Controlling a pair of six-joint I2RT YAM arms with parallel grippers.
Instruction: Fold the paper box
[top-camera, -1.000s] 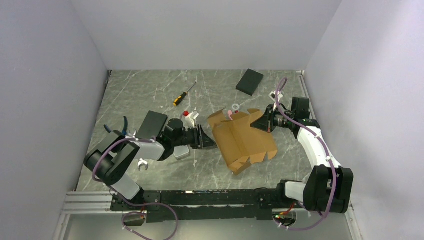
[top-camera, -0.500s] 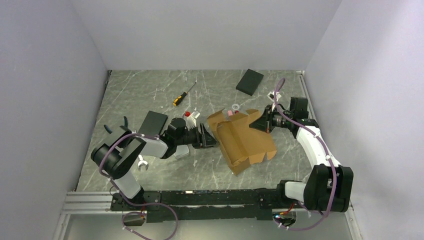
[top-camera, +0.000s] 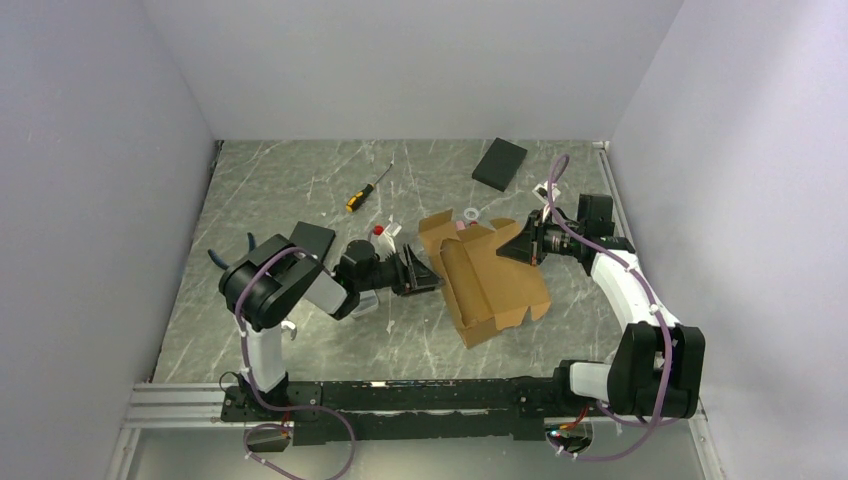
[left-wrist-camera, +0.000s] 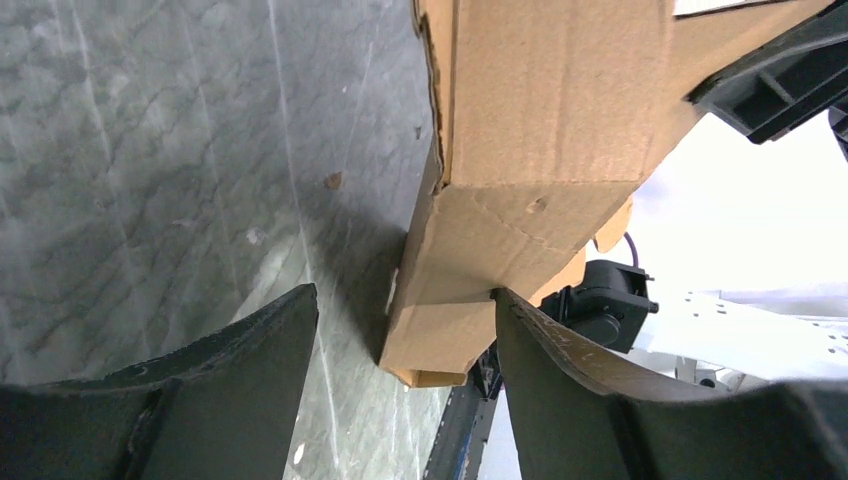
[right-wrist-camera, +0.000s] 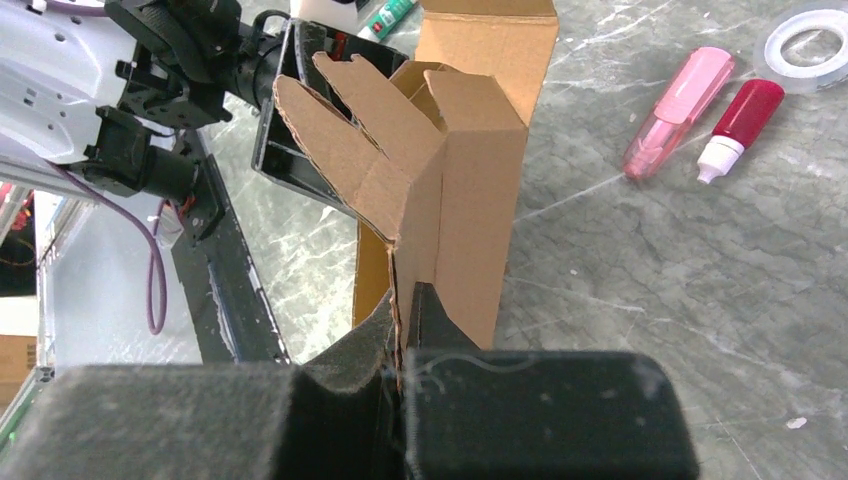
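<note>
L gripper (left-wrist-camera: 405, 310) has spread wider over the last sec, released: fingers are at the middle of the paper box's long left side, one pad (left-wrist-camera: 560, 360) touching card, the other clear. R gripper (right-wrist-camera: 400, 335) stays clamped on a side panel's edge. Box sits mid table (top-camera: 300, 200) btw both arms, left wall stood up more than before. Prob that crease is set, so L is free to regrip the next flap

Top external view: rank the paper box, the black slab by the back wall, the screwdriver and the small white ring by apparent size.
1. paper box, clearly largest.
2. black slab, more area than the screwdriver.
3. screwdriver, longer than the slab but thin.
4. white ring, smallest.
</note>
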